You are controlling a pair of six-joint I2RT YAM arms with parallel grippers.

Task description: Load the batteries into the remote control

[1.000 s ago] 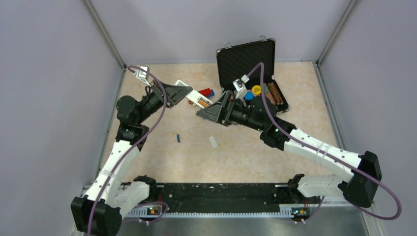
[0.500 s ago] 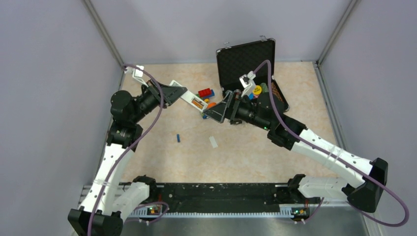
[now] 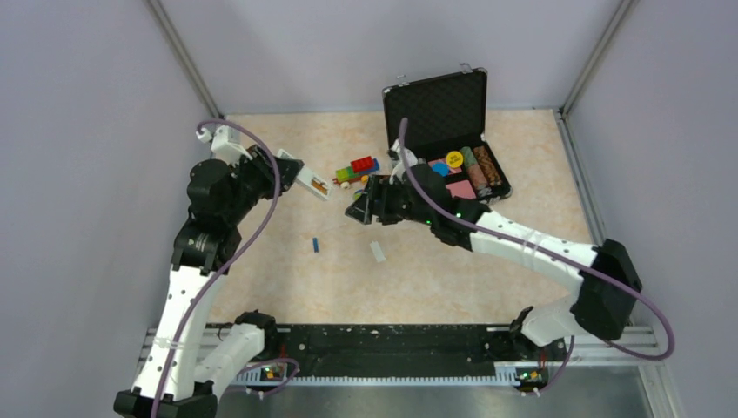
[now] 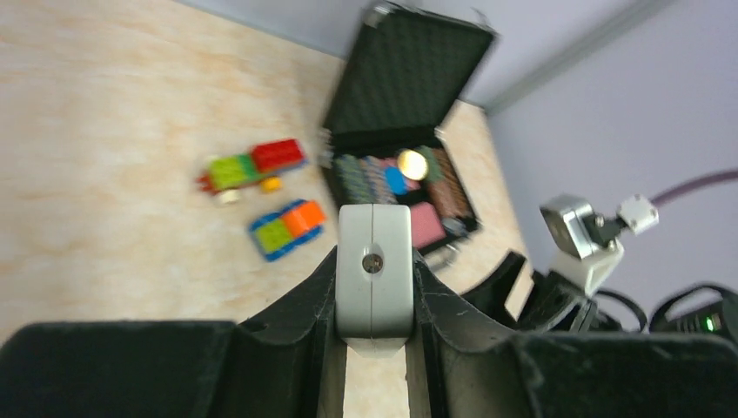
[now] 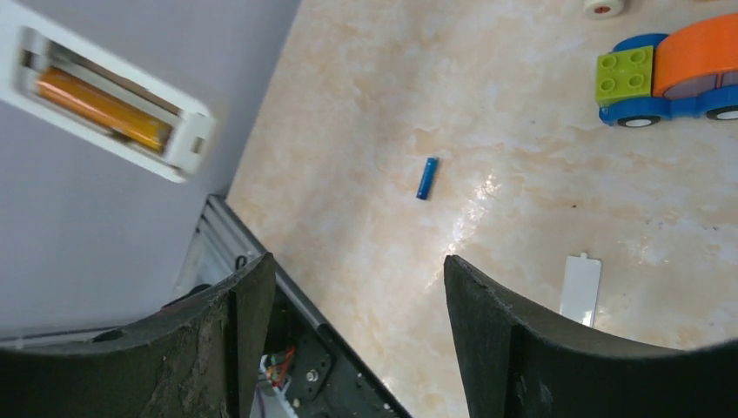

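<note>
My left gripper (image 3: pixel 294 172) is shut on one end of the white remote control (image 3: pixel 311 183), holding it in the air at the back left. Its fingers clamp the remote's end (image 4: pixel 374 270) from both sides. The open battery bay faces the right wrist camera, with the orange-brown battery (image 5: pixel 100 100) lying inside the remote (image 5: pixel 178 139). The blue battery (image 3: pixel 315 245) lies loose on the table (image 5: pixel 426 178). My right gripper (image 3: pixel 358 209) hangs to the right of the remote, apart from it, open (image 5: pixel 357 322) with nothing between its fingers.
The small white cover piece (image 3: pixel 378 252) lies on the table right of the blue battery (image 5: pixel 581 287). Toy vehicles (image 3: pixel 357 168) sit behind the right gripper. An open black case (image 3: pixel 439 109) of coloured pieces stands at the back right.
The left arm has drawn the remote back to the left. My right gripper has come away from the remote towards the near side, its jaws narrowing but still empty.
</note>
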